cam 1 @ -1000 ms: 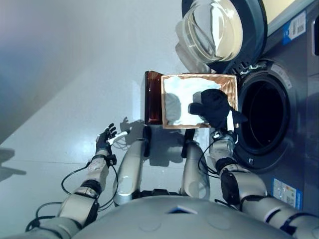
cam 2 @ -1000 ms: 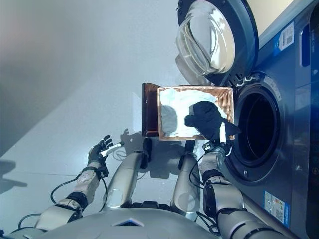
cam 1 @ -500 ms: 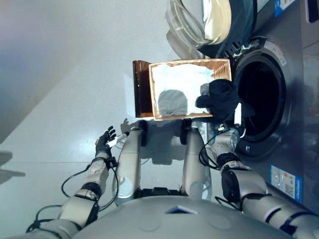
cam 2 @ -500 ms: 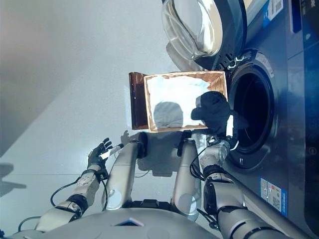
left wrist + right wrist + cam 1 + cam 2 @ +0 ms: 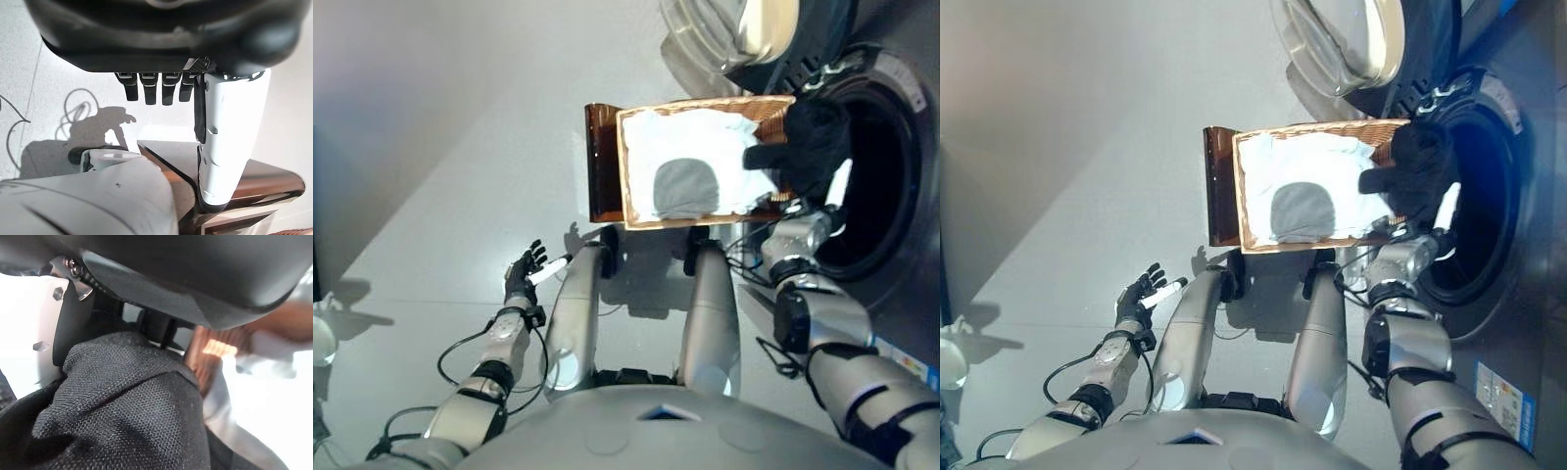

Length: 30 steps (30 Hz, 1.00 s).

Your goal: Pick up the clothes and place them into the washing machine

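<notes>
Fingers and thumb of the right hand [image 5: 822, 186] are curled round a coarse-woven black garment [image 5: 122, 406], held at the rim of the washing machine [image 5: 1518, 196] opening, just past the wicker basket's [image 5: 607, 166] edge. White and grey clothes [image 5: 1302, 191] remain inside. It looks mid-transfer; next, reach deeper and let go. The left hand [image 5: 523, 276] hangs relaxed, fingers apart.

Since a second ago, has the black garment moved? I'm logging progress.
Yes. The black garment in the right robot hand has moved off the basket of white laundry, toward the washing machine drum opening.
</notes>
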Tool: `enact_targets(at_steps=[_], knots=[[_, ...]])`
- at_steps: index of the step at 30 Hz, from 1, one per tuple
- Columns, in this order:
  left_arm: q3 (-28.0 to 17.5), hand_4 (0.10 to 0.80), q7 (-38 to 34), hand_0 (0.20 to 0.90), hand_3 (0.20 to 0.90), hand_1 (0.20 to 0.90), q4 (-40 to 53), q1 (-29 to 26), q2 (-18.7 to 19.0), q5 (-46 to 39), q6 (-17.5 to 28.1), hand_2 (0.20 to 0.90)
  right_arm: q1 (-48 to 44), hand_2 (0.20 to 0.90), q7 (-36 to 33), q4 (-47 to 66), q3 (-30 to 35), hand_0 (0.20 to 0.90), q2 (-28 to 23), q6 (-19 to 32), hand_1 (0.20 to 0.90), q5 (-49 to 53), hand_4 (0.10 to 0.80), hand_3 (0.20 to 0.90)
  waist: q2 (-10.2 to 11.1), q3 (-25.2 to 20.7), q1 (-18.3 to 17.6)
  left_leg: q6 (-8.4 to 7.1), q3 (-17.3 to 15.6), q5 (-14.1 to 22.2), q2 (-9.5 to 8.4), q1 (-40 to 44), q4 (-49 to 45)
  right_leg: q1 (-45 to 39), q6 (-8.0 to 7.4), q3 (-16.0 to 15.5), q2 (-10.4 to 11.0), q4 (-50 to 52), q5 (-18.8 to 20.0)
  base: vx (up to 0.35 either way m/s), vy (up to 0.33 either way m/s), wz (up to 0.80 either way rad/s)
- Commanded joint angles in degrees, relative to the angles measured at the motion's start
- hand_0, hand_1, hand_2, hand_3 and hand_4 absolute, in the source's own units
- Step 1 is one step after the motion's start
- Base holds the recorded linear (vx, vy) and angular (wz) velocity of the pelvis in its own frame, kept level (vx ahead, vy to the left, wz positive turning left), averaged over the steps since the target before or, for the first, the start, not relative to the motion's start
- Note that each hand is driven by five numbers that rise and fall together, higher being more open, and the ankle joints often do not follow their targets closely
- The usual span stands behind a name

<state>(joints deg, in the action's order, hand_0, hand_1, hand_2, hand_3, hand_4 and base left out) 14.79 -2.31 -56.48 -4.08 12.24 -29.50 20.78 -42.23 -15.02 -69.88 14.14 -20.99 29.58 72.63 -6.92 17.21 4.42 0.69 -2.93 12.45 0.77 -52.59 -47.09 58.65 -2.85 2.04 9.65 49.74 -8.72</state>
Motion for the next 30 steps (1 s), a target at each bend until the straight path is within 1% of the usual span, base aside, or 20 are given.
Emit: enact_targets(at_steps=[1, 3, 4, 6, 7, 8, 11, 15, 16, 17, 23, 27, 29, 30], knots=[[1.66, 0.800, 0.37, 0.900, 0.900, 0.900, 2.75, 1.97, 2.81, -0.49, 3.61, 0.900, -1.80, 0.200, 0.11, 0.77, 3.15, 0.200, -7.60, 7.60, 0.200, 3.54, 0.300, 0.200, -1.20, -3.70, 1.19, -0.14, -2.19, 3.28, -1.70, -0.58, -1.77, -2.37, 3.48, -0.89, -1.13, 0.85, -3.65, -0.017, -0.009, 0.12], [1.67, 0.800, 0.46, 0.900, 0.900, 0.900, 2.14, 2.47, 2.92, -0.54, 3.27, 0.900, -2.55, 0.200, -0.70, -0.18, 6.30, 0.200, -9.64, 9.30, 0.200, 6.00, 0.300, 0.200, -1.62, -4.26, 1.26, -0.17, -2.06, 3.32, -1.81, -0.95, -2.16, -1.95, 3.52, -0.87, -1.15, 1.64, -4.08, -0.017, 0.003, 0.09], [1.80, 0.800, 0.46, 0.900, 0.900, 0.900, 2.12, 2.37, 2.91, -0.55, 3.27, 0.900, -2.61, 0.200, -0.44, -0.42, 6.36, 0.200, -9.84, 9.29, 0.200, 6.25, 0.300, 0.200, -1.64, -4.33, 1.39, -0.17, -2.05, 3.36, -1.82, -1.11, -2.26, -1.80, 3.52, -0.88, -1.13, 1.74, -4.13, -0.029, 0.007, 0.05], [1.78, 0.800, 0.23, 0.900, 0.900, 0.900, 1.39, 2.51, 3.05, -0.11, 2.93, 0.900, -3.05, 0.200, -1.67, -0.87, 8.96, 0.200, -11.67, 10.93, 0.200, 8.20, 0.300, 0.200, -2.14, -5.00, 1.42, -0.17, -2.13, 3.31, -1.91, -1.74, -2.11, -1.02, 3.55, -0.65, -1.17, 1.94, -4.20, -0.030, -0.001, 0.06], [1.89, 0.800, 0.19, 0.900, 0.900, 0.900, 1.34, 2.40, 3.04, -0.07, 2.93, 0.900, -3.07, 0.200, -1.55, -1.01, 9.03, 0.200, -11.81, 10.95, 0.200, 8.36, 0.300, 0.200, -2.13, -5.15, 1.56, -0.16, -2.13, 3.31, -1.92, -1.93, -2.14, -0.81, 3.54, -0.64, -1.15, 2.00, -4.20, -0.028, 0.007, 0.06], [2.01, 0.800, 0.21, 0.900, 0.900, 0.900, 1.46, 2.56, 3.13, -0.02, 2.90, 0.900, -3.73, 0.200, -2.10, -1.23, 10.18, 0.200, -12.99, 11.76, 0.200, 9.51, 0.300, 0.200, -2.63, -5.54, 1.53, -0.19, -2.31, 3.23, -1.98, -2.05, -1.85, -0.28, 3.49, -0.36, -1.07, 2.12, -4.18, -0.016, 0.008, 0.05], [2.49, 0.800, 0.15, 0.900, 0.900, 0.900, 1.33, 2.66, 2.97, 0.05, 2.80, 0.900, -4.26, 0.200, -2.62, -1.03, 11.42, 0.200, -14.23, 12.96, 0.200, 10.67, 0.300, 0.200, -3.15, -6.17, 1.51, -0.17, -2.47, 3.10, -2.11, -2.64, -1.76, 0.51, 3.45, 0.00, -0.96, 2.25, -4.10, -0.011, 0.031, 0.04], [3.21, 0.800, 0.07, 0.900, 0.900, 0.900, 2.26, 3.28, 2.75, -0.15, 2.90, 0.900, -4.18, 0.200, -4.49, 0.29, 13.16, 0.200, -17.18, 15.40, 0.200, 10.08, 0.300, 0.200, -3.95, -7.03, 1.17, -0.05, -3.00, 3.19, -2.04, -2.87, -1.72, 1.15, 3.31, 0.36, -0.81, 2.57, -4.11, 0.004, 0.049, 0.00], [3.37, 0.800, 0.03, 0.900, 0.900, 0.900, 2.33, 3.33, 2.69, -0.13, 2.90, 0.900, -4.08, 0.200, -5.02, 0.50, 13.26, 0.200, -17.27, 15.40, 0.200, 9.57, 0.300, 0.200, -4.01, -7.14, 1.31, -0.03, -3.02, 3.19, -2.06, -2.91, -1.72, 1.21, 3.29, 0.38, -0.79, 2.58, -4.12, 0.005, 0.049, -0.02], [3.42, 0.800, -0.06, 0.900, 0.900, 0.900, 2.27, 3.46, 2.73, 0.20, 2.94, 0.900, -3.52, 0.200, -6.24, -0.13, 14.17, 0.200, -19.04, 16.30, 0.200, 8.89, 0.300, 0.200, -4.16, -7.37, 0.98, 0.06, -3.13, 3.40, -2.16, -2.99, -1.77, 1.49, 3.26, 0.55, -0.82, 2.67, -4.24, 0.006, 0.034, -0.05], [2.81, 0.800, -0.35, 0.900, 0.900, 0.900, 3.02, 3.93, 2.71, 0.05, 3.01, 0.900, -2.98, 0.200, -8.94, -0.07, 14.60, 0.200, -23.03, 16.82, 0.200, 6.33, 0.300, 0.200, -4.63, -8.01, 0.84, 0.33, -3.70, 4.05, -2.22, -3.62, -2.13, 2.53, 3.05, 1.25, -0.83, 3.12, -4.35, 0.002, 0.032, -0.06], [2.99, 0.800, -0.38, 0.900, 0.900, 0.900, 2.42, 4.30, 2.41, -0.13, 3.04, 0.900, -3.26, 0.200, -9.39, 0.18, 14.32, 0.200, -23.52, 17.26, 0.200, 5.89, 0.300, 0.200, -4.91, -8.19, 0.93, 0.56, -4.15, 4.21, -2.14, -3.80, -2.39, 2.98, 2.92, 1.62, -1.04, 3.29, -4.25, 0.007, 0.033, -0.04], [3.04, 0.800, -0.73, 0.900, 0.900, 0.900, 1.75, 3.80, 2.46, -0.40, 3.03, 0.900, -3.71, 0.200, -9.47, 0.27, 13.78, 0.200, -22.62, 17.68, 0.200, 6.15, 0.300, 0.200, -4.87, -8.16, 0.79, 0.66, -4.51, 4.37, -2.00, -3.71, -2.45, 2.94, 2.90, 1.68, -1.13, 3.23, -4.21, 0.011, 0.027, -0.10], [3.07, 0.800, -0.76, 0.900, 0.900, 0.900, 1.56, 3.63, 2.41, -0.45, 3.04, 0.900, -3.79, 0.337, -9.34, 0.61, 13.67, 0.337, -22.21, 17.56, 0.337, 6.37, 0.398, 0.337, -4.80, -8.10, 0.66, 0.66, -4.61, 4.40, -1.93, -3.61, -2.42, 2.88, 2.91, 1.71, -1.17, 3.15, -4.16, 0.005, 0.017, -0.10]])
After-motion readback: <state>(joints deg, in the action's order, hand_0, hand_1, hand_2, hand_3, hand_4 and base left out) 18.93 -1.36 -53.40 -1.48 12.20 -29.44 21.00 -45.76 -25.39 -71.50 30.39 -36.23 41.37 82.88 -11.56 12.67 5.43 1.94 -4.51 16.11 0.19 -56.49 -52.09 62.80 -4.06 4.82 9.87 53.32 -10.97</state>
